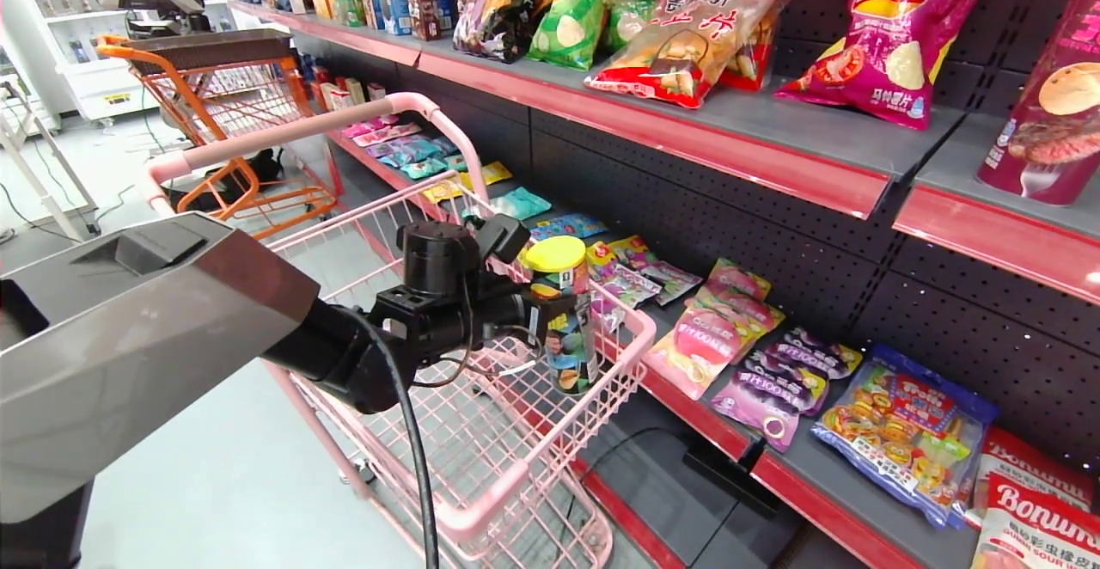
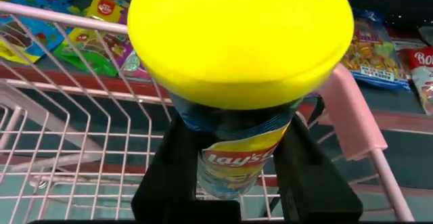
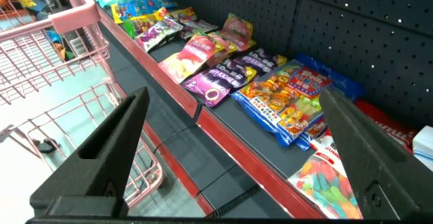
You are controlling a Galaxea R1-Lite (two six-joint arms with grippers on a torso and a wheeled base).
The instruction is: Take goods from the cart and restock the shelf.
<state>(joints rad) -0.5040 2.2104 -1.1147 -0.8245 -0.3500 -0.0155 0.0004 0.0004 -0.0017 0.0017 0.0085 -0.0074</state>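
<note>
1. The left gripper (image 1: pixel 543 315) was closed tight on a chip can (image 1: pixel 569 354) with a yellow lid (image 1: pixel 556 253).
2. In the left wrist view, the left gripper (image 2: pixel 238 178) had one black finger (image 2: pixel 170 173) pressed on each side of the chip can (image 2: pixel 237 153), just under the yellow lid (image 2: pixel 240 38).
3. The chip can stood straight up over the basket of the pink cart (image 1: pixel 481 513). It was near the cart corner closest to the shelf (image 1: pixel 778 466). Its lid was higher than the cart's rim.
4. I cannot tell if the bottom of the can touched the cart's wire floor.
5. The right gripper (image 3: pixel 233 101) was spread wide and held nothing. Its two dark fingers (image 3: pixel 101 160) were far apart.
6. The right gripper hung past the end of the pink cart (image 3: pixel 64 21), above the red front edge of the shelf (image 3: pixel 223 132).
7. Candy bags (image 1: pixel 902 427) lay flat in a row on the shelf, just beside the pink cart.
8. Big chip bags (image 1: pixel 894 36) lay on the higher shelf board (image 1: pixel 756 165), up above the pink cart.
9. An orange cart (image 1: pixel 223 88) stood behind the pink cart, well apart from it.
</note>
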